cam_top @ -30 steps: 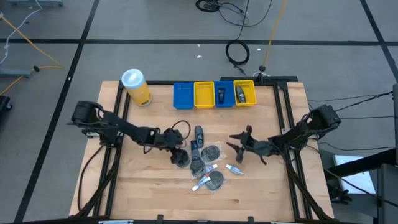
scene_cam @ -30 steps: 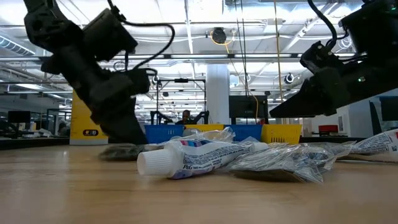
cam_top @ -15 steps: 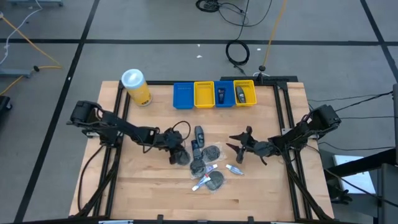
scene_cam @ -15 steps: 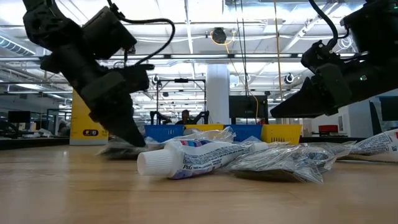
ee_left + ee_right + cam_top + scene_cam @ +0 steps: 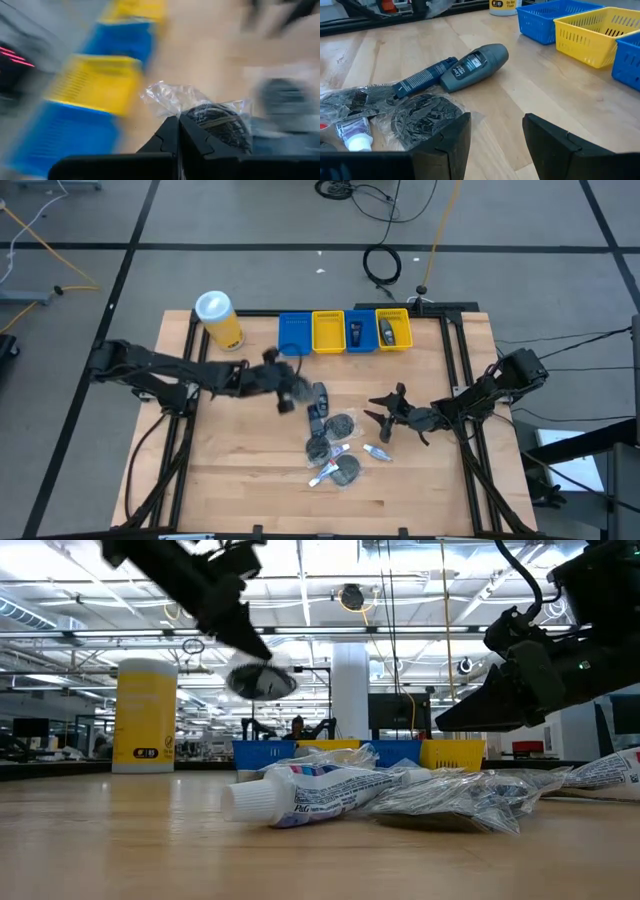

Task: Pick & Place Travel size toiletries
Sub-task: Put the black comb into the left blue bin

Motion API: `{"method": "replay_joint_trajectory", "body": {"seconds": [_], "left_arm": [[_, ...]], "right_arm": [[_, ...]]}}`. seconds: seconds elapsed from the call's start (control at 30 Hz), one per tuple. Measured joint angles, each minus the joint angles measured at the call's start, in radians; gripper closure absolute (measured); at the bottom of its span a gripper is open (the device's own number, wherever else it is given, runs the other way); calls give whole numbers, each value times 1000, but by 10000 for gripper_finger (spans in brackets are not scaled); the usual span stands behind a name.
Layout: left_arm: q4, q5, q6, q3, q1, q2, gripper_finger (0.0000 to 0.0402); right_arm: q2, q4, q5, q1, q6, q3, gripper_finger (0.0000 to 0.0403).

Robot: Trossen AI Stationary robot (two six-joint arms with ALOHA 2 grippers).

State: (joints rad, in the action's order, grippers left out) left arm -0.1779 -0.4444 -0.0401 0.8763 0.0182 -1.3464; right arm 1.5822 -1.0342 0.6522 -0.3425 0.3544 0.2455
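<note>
Two toiletries point(image 5: 386, 331) in right-end bins point(image 5: 394, 329)

A bagged dark disc point(image 5: 220, 125) hangs lifted; remaining toiletries point(image 5: 335, 448) lie clustered mid-table.

Two dark jointed arms, blk cables along links, blk blocky jaws

The left end effector point(image 5: 178, 131) pinches a bagged dark disc point(image 5: 220, 122) at frame centre; blurred blue and yellow bins point(image 5: 95, 90) fill the left.
</note>
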Motion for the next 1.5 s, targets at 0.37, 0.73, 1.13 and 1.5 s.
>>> {"method": "replay_joint_trajectory", "body": {"seconds": [0.37, 0.73, 1.13, 1.5], "left_arm": [[121, -171, -692, 113, -271, -113, 399], [267, -93, -838, 112, -418, -328, 397], [230, 29, -727, 112, -443, -366, 343], [232, -2, -701, 112, -470, -354, 233]], "right_arm": [[0, 36, -1, -30, 27, 0, 232], [0, 20, 1, -46, 17, 0, 232], [0, 14, 1, -46, 3, 0, 232], [0, 14, 1, -46, 3, 0, 232]]}}
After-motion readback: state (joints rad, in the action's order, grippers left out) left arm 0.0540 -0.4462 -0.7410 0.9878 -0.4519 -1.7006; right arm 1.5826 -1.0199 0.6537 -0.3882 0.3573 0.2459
